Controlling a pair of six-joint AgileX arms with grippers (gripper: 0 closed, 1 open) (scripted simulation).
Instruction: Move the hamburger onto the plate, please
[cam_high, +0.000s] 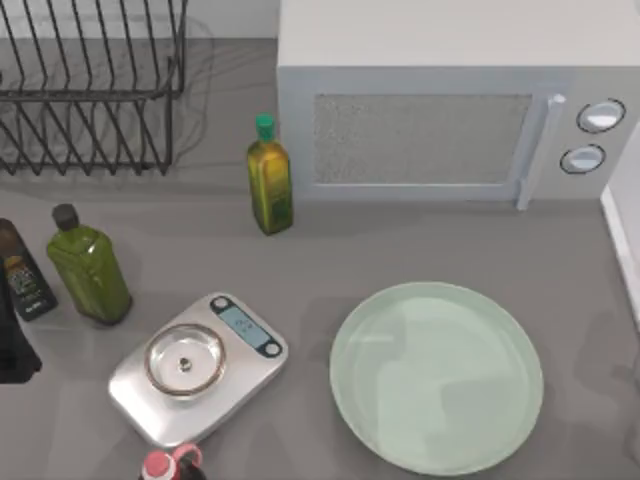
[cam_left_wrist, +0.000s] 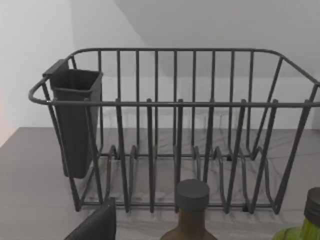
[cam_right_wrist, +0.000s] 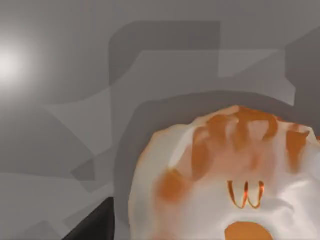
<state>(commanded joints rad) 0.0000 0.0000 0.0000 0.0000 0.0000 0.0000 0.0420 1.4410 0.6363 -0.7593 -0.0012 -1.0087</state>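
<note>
Close under the right wrist camera sits the small cream-and-orange hamburger (cam_right_wrist: 225, 185), away from the pale mint-green round plate (cam_high: 437, 376); likely light, soft, best pinched at its sides; finger spread I cannot tell

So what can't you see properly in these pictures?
- Hamburger: right wrist view cuts off its lower part, so where it sits on the table can't be told.
- Red-and-pink bottle: top view's bottom edge hides all but its top.
- Dark bottle: top view's left edge clips it.
- Plate: bare; whether a tool holds the hamburger can't be told.
</note>
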